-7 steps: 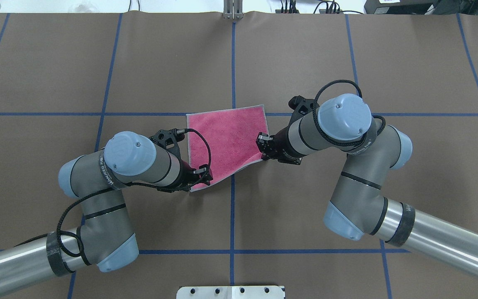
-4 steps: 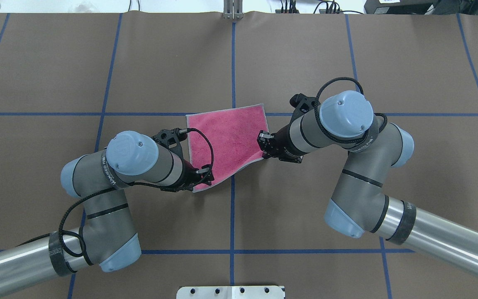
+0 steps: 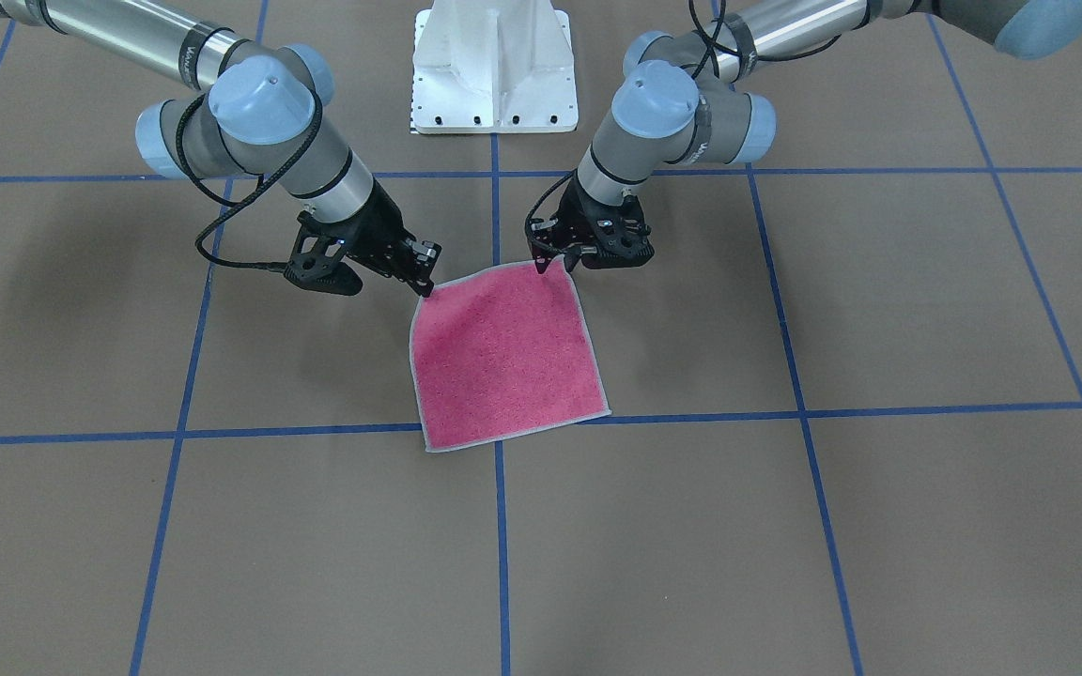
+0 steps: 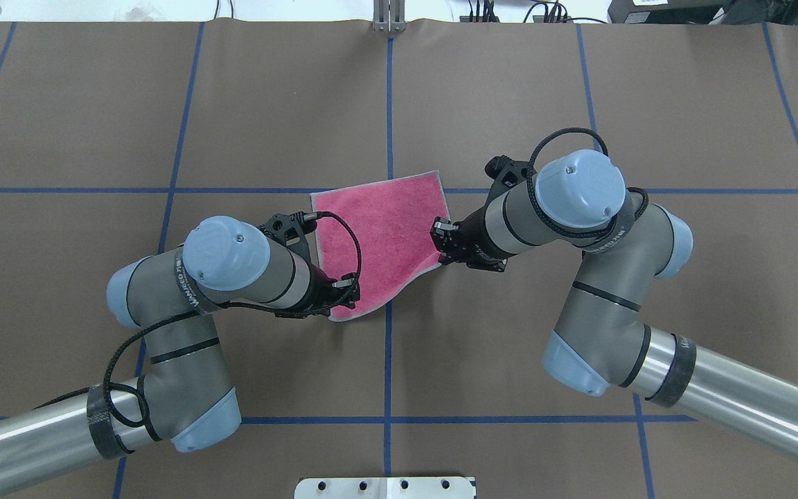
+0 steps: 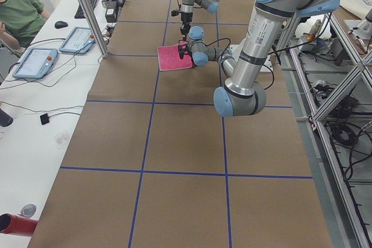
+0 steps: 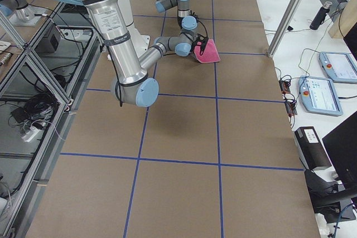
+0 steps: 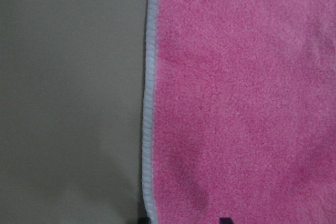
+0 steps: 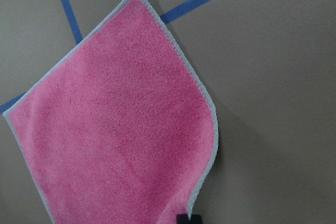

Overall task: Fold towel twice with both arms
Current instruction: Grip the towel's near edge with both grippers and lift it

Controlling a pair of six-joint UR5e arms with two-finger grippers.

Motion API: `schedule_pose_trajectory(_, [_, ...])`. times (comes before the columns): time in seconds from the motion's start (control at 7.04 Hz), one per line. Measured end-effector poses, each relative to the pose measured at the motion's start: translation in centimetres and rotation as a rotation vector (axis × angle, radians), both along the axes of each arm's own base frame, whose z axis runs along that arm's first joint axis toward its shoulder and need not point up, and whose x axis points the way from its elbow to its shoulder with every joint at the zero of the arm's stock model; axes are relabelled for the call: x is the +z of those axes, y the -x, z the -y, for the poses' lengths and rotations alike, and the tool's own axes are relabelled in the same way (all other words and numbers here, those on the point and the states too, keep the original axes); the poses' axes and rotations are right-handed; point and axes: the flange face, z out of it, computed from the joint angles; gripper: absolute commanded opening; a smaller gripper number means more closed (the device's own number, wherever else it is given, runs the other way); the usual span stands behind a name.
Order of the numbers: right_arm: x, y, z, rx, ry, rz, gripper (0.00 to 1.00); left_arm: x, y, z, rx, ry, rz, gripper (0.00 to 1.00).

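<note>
Pink-side-up towel [image 4: 385, 229] sits mid-frame on the table [image 4: 510, 104] in overhead view, skewed. Its upper edge is flat and its lower edge is lifted. L end effector [image 4: 347, 298] is closing on the lower-left corner and R end effector [image 4: 440, 255] pinches the lower-right, both pressed onto cloth. Free edge lies up-frame from both, so fold 1 prob. carries the held edge that way, w/ L having farther to go.

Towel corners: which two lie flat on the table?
The towel's two corners farthest from the robot; of the near two, the left gripper is closing on one and the right gripper pinches the other.
</note>
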Motion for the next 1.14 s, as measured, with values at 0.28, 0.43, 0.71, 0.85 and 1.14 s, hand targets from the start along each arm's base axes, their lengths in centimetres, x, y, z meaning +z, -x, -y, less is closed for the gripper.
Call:
schedule_pose_trajectory(0.28, [-0.04, -0.08, 0.01, -0.001, 0.001, 0.002, 0.0, 0.0, -0.06, -0.06, -0.009, 0.019, 0.0, 0.26])
schedule_pose_trajectory(0.43, [-0.05, -0.09, 0.0, -0.001, 0.001, 0.002, 0.0, 0.04, -0.1, -0.09, -0.011, 0.026, 0.001, 0.26])
schedule_pose_trajectory(0.71, [0.04, -0.09, 0.01, -0.001, 0.002, 0.001, 0.0, 0.21, -0.26, -0.18, -0.011, 0.031, 0.006, 0.2])
schedule_pose_trajectory(0.85, [0.08, -0.08, 0.01, -0.001, 0.002, 0.0, 0.0, 0.32, -0.34, -0.2, -0.01, 0.033, 0.009, 0.16])
schedule_pose_trajectory(1.14, [0.07, -0.1, 0.0, -0.001, 0.002, 0.0, 0.0, 0.37, -0.39, -0.22, -0.01, 0.034, 0.011, 0.0])
